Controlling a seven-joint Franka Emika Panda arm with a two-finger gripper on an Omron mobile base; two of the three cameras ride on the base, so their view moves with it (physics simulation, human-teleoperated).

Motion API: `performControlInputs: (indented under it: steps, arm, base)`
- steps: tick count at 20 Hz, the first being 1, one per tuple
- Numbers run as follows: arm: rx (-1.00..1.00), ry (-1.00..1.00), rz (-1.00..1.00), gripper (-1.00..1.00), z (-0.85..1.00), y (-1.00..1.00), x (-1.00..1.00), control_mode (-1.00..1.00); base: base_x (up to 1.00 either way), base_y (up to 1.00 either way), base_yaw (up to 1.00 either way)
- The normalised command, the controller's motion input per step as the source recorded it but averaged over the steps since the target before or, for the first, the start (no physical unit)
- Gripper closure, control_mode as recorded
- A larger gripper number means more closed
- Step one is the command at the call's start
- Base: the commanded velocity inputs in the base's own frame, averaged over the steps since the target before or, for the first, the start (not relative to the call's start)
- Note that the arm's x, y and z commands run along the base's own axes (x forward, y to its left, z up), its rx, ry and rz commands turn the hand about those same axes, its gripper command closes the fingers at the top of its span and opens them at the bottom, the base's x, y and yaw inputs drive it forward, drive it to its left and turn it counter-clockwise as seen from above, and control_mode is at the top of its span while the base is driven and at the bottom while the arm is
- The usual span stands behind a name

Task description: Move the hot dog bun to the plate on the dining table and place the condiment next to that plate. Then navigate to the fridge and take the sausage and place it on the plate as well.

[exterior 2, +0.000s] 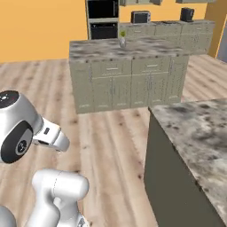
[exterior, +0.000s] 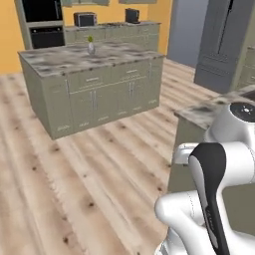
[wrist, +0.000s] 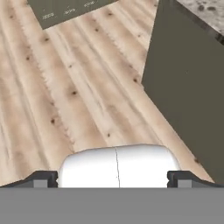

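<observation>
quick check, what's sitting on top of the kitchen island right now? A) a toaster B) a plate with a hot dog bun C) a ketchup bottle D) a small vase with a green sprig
D: a small vase with a green sprig stands on the marbled top of the kitchen island, near its middle; the right base view shows the same vase.

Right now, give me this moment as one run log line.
end effector: open, empty, over wood floor | beside: marble counter | ahead: kitchen island with small vase | bun, plate: unseen
</observation>
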Motion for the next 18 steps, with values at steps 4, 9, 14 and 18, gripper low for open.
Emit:
performControlInputs:
  steps: [4,9,14,18]
  arm:
    - [0.0,0.0,0.0,-1.0,0.0,0.0,0.0,1.0]
    - [0.0,0.0,0.0,-1.0,0.0,0.0,0.0,1.0]
    - [0.0,0.0,0.0,-1.0,0.0,0.0,0.0,1.0]
    - [0.0,0.0,0.0,-1.0,0.0,0.0,0.0,1.0]
  base:
    - [1.0,0.31,-0.55]
    - [1.0,0.61,-0.58]
    - [1.0,0.69,-0.58]
    - [0.97,0.76,-0.57]
